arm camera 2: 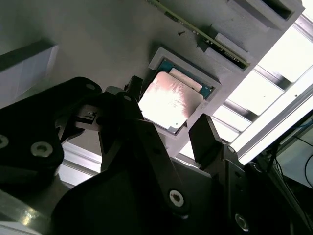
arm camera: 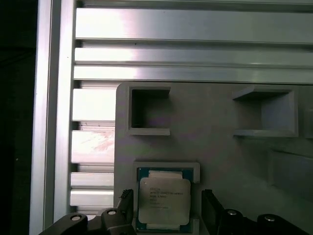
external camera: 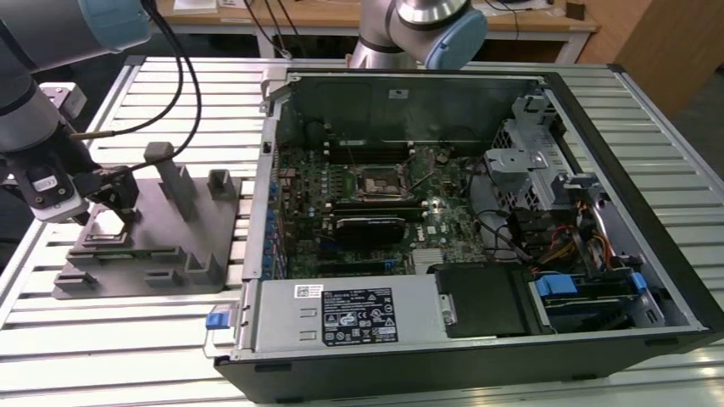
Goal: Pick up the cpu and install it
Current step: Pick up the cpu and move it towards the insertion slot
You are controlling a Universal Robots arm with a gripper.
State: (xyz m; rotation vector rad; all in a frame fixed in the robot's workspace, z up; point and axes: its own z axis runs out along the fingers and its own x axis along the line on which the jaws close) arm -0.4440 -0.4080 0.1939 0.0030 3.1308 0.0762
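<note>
**Lining up the grasp on the cpu, nothing gripped yet**

- The cpu (arm camera: 164,200) lies flat in a shallow pocket of the grey fixture (external camera: 158,254), at the exterior view's left, well apart from the pc case (external camera: 633,153).
- The gripper (arm camera 2: 168,110) hangs right over it. The fingers (arm camera 2: 203,134) are apart, one on each side of the chip. I see no contact in either wrist view.
- For a good pick, I'd keep the chip centred between the pads and come down square. The pads should close on the chip's edges, not on the pocket rim, and the chip should stay level, since a tilt could jam it in the pocket.
- Nearby hazards:
  - The pocket walls hug the chip closely.
  - The fixture's upright posts (external camera: 175,182) stand just beside the gripper.
- The motherboard socket (external camera: 377,180) sits mid-board inside the open case.
</note>
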